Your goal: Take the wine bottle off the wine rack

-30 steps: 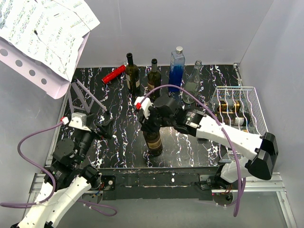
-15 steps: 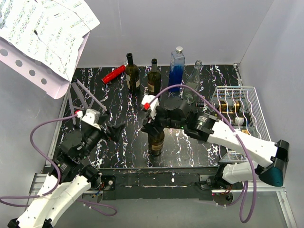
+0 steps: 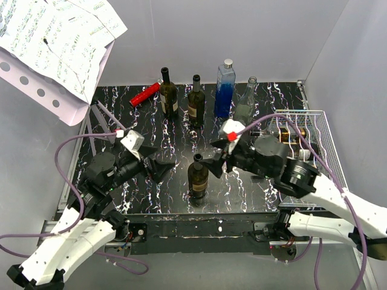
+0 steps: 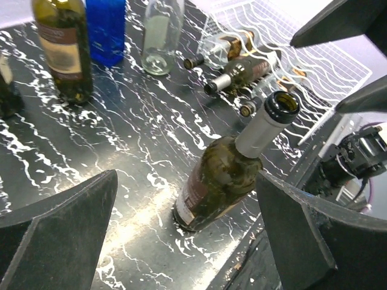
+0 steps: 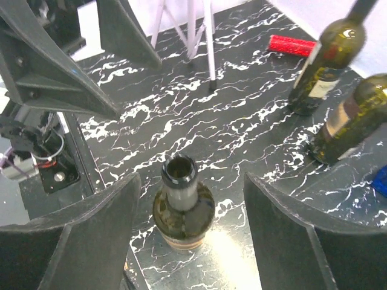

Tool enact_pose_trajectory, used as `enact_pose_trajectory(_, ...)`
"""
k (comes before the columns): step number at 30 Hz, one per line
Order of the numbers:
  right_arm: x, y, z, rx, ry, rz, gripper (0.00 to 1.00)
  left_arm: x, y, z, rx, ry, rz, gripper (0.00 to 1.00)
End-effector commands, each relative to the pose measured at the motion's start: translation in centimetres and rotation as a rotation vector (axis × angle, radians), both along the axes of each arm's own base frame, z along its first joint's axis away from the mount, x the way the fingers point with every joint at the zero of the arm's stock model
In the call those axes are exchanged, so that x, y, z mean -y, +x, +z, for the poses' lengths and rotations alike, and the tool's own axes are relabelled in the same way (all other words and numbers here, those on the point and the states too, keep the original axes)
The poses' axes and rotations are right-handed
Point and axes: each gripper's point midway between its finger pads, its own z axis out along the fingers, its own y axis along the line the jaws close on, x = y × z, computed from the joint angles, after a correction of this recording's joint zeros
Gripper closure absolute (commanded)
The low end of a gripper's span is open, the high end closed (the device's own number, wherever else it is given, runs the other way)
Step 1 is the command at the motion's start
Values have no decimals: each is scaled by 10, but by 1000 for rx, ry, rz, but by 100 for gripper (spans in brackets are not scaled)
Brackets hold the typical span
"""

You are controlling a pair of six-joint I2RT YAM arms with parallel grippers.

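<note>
A dark green wine bottle (image 3: 197,179) stands upright and uncorked on the black marbled tabletop, near the front edge. My right gripper (image 3: 213,165) hangs open just right of its neck; in the right wrist view both fingers stand clear of the bottle (image 5: 181,208). My left gripper (image 3: 164,169) is open just left of the bottle, and in the left wrist view the bottle (image 4: 221,181) rises between and beyond its fingers. The white wire wine rack (image 3: 320,130) sits at the right edge with other bottles (image 3: 290,134) lying in it.
Along the back stand two dark bottles (image 3: 169,95) (image 3: 195,103), a blue bottle (image 3: 225,87) and a clear bottle (image 3: 245,107). A red cylinder (image 3: 145,93) lies at the back left. A music stand with sheets (image 3: 54,42) overhangs the left side, its legs (image 3: 106,121) on the table.
My right gripper let go of the bottle's neck, opened and drew back to the right. The left arm swung in toward the bottle. The bottle stays standing.
</note>
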Motion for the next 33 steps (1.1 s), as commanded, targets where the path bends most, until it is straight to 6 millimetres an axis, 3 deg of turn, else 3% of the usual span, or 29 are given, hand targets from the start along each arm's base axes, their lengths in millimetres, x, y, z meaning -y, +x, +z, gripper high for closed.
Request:
enact_pose_trajectory(1,30,0,27,9,147,-110,23,25,-3,6,-32,-28,-84,3)
enact_pose_trajectory(10,76,0,9,44,144,-222,22,71,-1,-3,-28,23,-69,5)
enact_pose_trajectory(15,87,-1,8,54,159,-246,22,93,10,-18,-37,103,-15,12)
enact_pose_trajectory(19,93,-2,1,54,140,-253,22,111,11,-20,-6,122,-12,15)
enact_pose_trajectory(22,98,-3,-4,54,126,-264,22,118,15,-22,3,147,9,33)
enact_pose_trajectory(26,102,-3,-6,54,137,-275,22,110,27,-13,23,158,98,73)
enact_pose_trajectory(28,102,-3,-8,43,146,-278,21,102,36,-8,47,180,160,100)
enact_pose_trajectory(33,91,-8,-14,14,140,-229,21,82,71,6,150,297,358,100)
